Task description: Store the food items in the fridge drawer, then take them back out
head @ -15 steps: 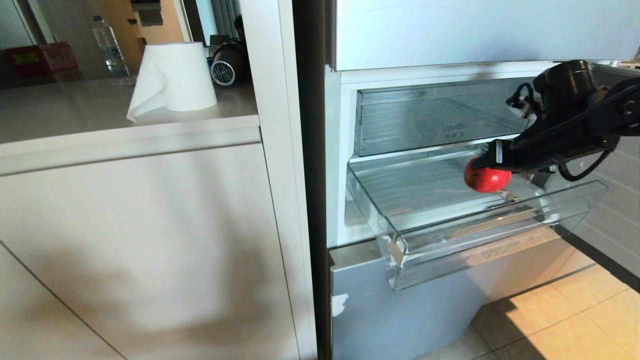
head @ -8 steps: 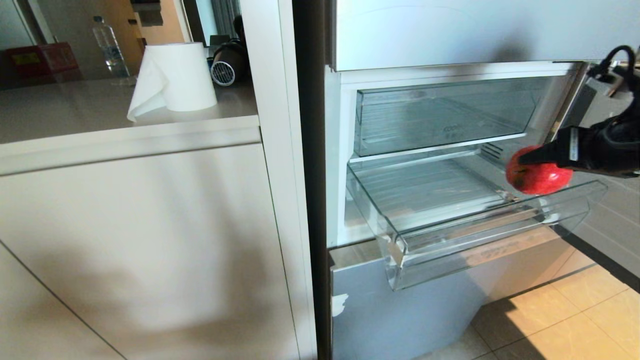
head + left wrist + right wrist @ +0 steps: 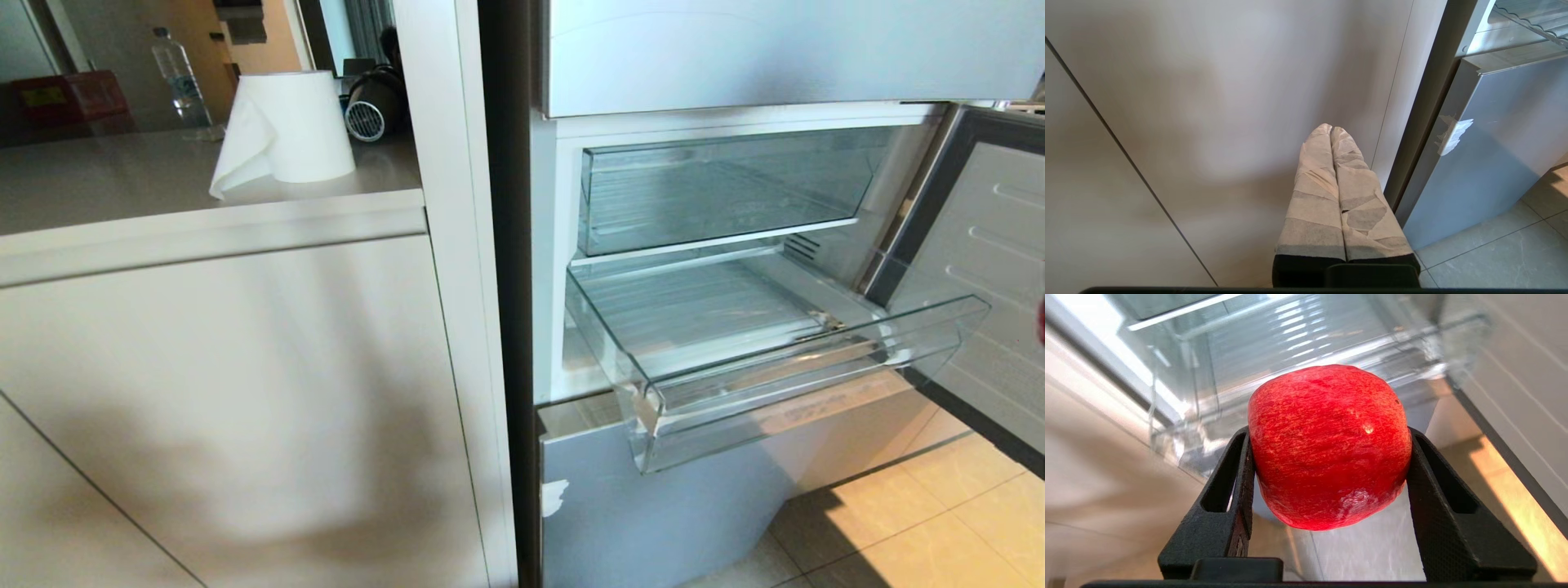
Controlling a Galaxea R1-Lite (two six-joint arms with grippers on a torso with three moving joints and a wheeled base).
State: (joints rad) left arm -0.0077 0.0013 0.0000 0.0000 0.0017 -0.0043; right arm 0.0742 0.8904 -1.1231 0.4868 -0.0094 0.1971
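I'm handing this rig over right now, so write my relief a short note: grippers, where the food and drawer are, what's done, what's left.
Right gripper: shut on the red apple, held outside the fridge drawer.
Left gripper: shut, empty, parked by the cabinet front.
Drawer: pulled out, nothing in it.
Orange-red fruit: not in view.
Done: apple is out of the drawer.
Left: set the apple down; check where the other fruit is.

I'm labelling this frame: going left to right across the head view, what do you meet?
Water bottle → paper towel roll → round black appliance → white cabinet side panel → pulled-out fridge drawer → open fridge door.
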